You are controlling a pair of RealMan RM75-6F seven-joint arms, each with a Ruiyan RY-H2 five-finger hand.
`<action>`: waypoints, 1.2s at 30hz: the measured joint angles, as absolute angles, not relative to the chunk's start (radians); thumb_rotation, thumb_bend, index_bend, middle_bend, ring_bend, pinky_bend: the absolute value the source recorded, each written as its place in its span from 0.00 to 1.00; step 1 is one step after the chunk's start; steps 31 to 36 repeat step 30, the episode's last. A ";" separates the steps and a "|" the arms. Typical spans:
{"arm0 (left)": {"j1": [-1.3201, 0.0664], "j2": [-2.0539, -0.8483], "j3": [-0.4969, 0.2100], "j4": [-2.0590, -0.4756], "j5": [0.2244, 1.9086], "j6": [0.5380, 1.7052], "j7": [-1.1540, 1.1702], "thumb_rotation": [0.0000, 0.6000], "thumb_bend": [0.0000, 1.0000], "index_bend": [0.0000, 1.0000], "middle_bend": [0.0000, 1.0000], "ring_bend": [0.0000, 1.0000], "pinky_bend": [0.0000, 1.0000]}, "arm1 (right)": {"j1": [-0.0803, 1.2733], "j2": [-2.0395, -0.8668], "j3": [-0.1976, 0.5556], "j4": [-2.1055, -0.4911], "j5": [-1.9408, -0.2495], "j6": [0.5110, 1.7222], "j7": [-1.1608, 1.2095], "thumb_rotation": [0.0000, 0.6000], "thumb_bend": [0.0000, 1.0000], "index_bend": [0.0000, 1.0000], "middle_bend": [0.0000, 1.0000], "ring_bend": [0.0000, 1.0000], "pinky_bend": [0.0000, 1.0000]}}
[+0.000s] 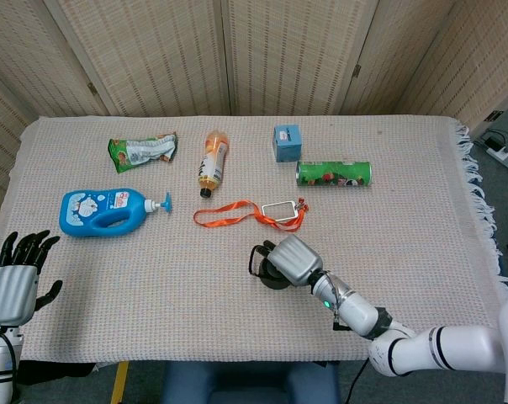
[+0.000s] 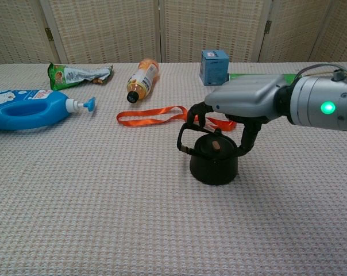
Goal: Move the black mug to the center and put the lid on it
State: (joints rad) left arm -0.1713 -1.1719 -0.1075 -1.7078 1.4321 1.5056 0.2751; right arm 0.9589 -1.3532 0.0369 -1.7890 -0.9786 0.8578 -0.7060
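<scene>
The black mug (image 2: 214,168) stands upright near the middle of the table, its handle (image 2: 185,141) pointing left. The dark lid (image 2: 215,148) with a brownish knob sits on the mug's mouth. My right hand (image 2: 242,100) hovers right over it: the thumb hangs down by the mug's right rim and the fingers are lifted off to the left, so nothing is pinched. In the head view the right hand (image 1: 294,259) covers most of the mug (image 1: 265,271). My left hand (image 1: 14,273) is at the table's near left edge, fingers apart and holding nothing.
An orange lanyard (image 2: 156,117) with a card lies just behind the mug. Farther off are a blue detergent bottle (image 1: 103,210), an orange drink bottle (image 1: 212,160), a green snack bag (image 1: 142,151), a blue box (image 1: 287,143) and a green can (image 1: 333,174).
</scene>
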 measured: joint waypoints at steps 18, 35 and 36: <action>-0.167 -1.172 -0.115 -1.690 1.417 1.506 0.272 1.00 0.22 0.15 0.11 0.10 0.00 | 0.667 -1.127 -0.061 -1.913 -1.255 1.205 -0.500 1.00 0.27 0.15 0.19 0.32 0.28; -0.144 -1.180 -0.124 -1.681 1.371 1.521 0.267 1.00 0.22 0.15 0.11 0.09 0.00 | 0.345 -1.058 -0.129 -1.818 -1.385 1.527 -0.262 1.00 0.27 0.00 0.00 0.10 0.09; -0.144 -1.180 -0.124 -1.681 1.371 1.521 0.267 1.00 0.22 0.15 0.11 0.09 0.00 | 0.345 -1.058 -0.129 -1.818 -1.385 1.527 -0.262 1.00 0.27 0.00 0.00 0.10 0.09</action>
